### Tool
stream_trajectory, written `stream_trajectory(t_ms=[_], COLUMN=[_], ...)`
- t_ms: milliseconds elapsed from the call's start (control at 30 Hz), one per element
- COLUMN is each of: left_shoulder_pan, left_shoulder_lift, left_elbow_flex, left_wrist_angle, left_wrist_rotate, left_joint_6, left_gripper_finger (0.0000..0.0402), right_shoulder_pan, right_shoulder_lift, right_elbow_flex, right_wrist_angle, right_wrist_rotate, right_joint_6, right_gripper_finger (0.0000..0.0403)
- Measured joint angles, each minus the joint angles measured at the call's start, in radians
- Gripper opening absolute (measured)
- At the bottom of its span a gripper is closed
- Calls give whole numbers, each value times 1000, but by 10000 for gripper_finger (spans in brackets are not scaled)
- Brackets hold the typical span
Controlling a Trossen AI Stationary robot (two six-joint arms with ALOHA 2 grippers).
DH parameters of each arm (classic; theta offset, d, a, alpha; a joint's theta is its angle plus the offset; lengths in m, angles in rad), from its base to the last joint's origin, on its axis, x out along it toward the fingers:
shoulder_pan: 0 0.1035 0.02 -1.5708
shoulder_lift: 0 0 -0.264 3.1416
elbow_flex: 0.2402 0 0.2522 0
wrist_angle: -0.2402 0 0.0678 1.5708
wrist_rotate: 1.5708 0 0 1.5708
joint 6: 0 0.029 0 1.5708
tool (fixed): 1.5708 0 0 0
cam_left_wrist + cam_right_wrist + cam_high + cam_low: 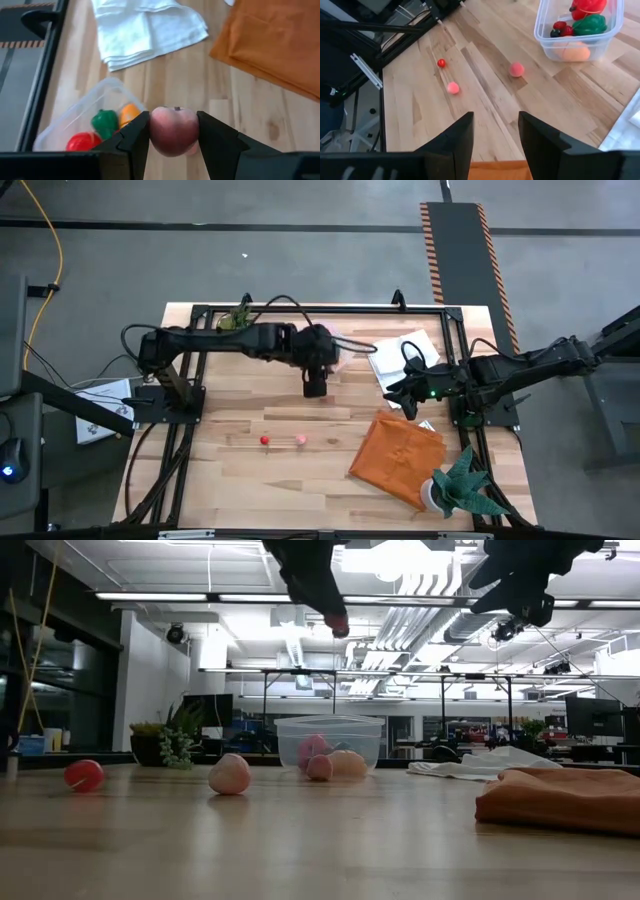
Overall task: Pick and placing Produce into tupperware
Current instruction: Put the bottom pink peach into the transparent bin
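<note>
The left gripper (174, 131), clamped on a pink-red fruit (173, 131), hangs above the table with the tupperware (75, 117) toward its ten o'clock in the wrist view, while the right gripper (495, 131) waits, jaws apart and empty.

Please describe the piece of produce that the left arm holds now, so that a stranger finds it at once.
Find the clear tupperware near the white cloth. Just beside it, the left gripper grips a round pinkish-red fruit between its jaws. It is the only produce lifted off the table.
</note>
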Motion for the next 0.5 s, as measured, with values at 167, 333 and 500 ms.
stream_trajectory(t_ms=[167,333,500], left_shoulder_pan=[26,58,101], left_shoulder_lift=[0,0,0], left_elbow_flex=[45,94,123], left_wrist_angle=[-39,-70,-106], left_wrist_rotate=[0,2,1], left_joint_6=[0,8,8], left_gripper_finger=[145,145,145], right_shoulder_pan=[0,0,0], right_shoulder_lift=[0,0,0], right_elbow_flex=[0,0,0], right_wrist_angle=[-6,-6,-5], right_wrist_rotate=[2,26,28], right_joint_6=[0,0,0], right_gripper_finger=[144,144,144])
